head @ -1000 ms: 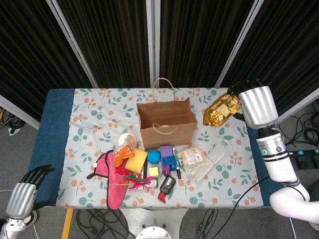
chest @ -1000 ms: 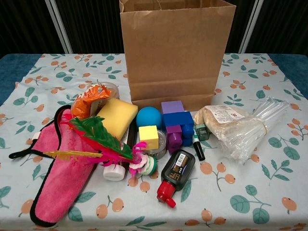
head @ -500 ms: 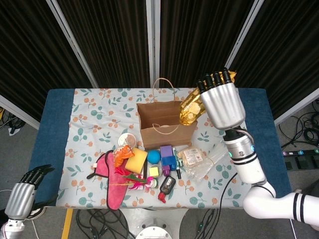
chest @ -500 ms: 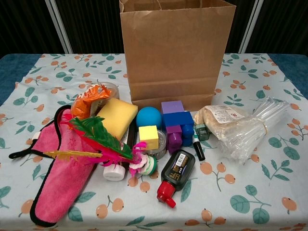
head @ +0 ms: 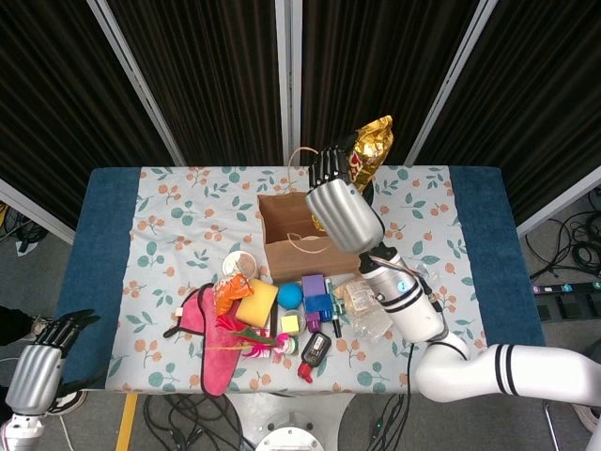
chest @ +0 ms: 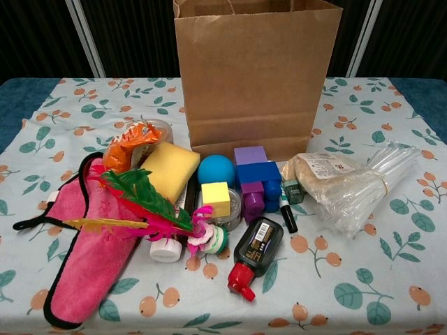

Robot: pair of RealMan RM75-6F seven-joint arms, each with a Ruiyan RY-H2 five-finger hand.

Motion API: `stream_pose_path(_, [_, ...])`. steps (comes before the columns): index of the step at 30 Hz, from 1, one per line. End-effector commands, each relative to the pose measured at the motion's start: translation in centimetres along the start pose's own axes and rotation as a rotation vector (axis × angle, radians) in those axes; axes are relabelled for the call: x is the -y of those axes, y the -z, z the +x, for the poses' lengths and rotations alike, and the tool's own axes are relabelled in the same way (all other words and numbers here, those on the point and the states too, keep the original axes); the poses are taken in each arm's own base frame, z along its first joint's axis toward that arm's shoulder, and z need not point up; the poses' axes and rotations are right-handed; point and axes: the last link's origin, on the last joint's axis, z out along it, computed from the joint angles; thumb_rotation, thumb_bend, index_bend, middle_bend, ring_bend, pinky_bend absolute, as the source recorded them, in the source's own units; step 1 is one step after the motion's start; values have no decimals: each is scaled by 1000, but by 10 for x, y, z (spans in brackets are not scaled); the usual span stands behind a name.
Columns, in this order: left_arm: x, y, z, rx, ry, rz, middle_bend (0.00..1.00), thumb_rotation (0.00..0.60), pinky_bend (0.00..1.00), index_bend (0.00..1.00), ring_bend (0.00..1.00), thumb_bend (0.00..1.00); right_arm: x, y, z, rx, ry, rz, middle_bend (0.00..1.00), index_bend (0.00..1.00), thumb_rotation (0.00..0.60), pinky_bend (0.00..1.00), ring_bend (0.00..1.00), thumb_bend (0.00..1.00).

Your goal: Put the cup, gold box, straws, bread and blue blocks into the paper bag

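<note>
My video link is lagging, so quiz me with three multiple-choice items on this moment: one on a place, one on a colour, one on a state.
1. Where is the crinkled gold foil box?
A. On the table by the straws
B. Held up above the brown paper bag
C. Under the pink cloth

2. What colour is the ball in front of the bag?
A. Blue
B. Red
C. Green

3. What is the left hand doing?
A. Holding the bread
B. Pressing on the bag
C. Holding nothing, low beside the table

Answers: 1 B, the right hand grips it over the bag's open top. 2 A, plainly blue in the chest view. 3 C, nothing is in it.
</note>
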Motion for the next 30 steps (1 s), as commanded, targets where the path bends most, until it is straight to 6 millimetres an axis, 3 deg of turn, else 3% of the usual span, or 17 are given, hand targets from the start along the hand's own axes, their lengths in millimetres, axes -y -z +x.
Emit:
stream_pose_path(1, [1, 0, 1, -4, 1, 4, 313, 600, 261, 294, 214, 170, 18, -2, -4, 25, 39, 26, 558, 645, 600, 344, 425, 176])
stream_pose_path(16, [6, -1, 1, 0, 0, 22, 313, 600, 261, 294, 215, 170, 32, -23, -22, 92, 86, 50, 524, 611, 600, 242, 390, 155])
stream_pose_path(18, [6, -1, 1, -1, 0, 23, 313, 600, 261, 294, 215, 169, 36, -19, -22, 118, 88, 62, 501, 546, 600, 179, 332, 114])
stream_pose_path(22, [7, -1, 1, -2, 1, 25, 313, 600, 261, 294, 215, 169, 42, -12, -20, 163, 80, 75, 335, 302, 600, 10, 130, 5])
stream_pose_path(26, [7, -1, 1, -4, 1, 25, 313, 600, 261, 294, 215, 169, 42, -9, -16, 161, 61, 67, 259, 179, 600, 0, 67, 0])
stream_pose_path(30, [6, -1, 1, -4, 1, 24, 313, 600, 261, 294, 214, 169, 39, -7, -12, 149, 57, 59, 230, 126, 600, 0, 47, 0])
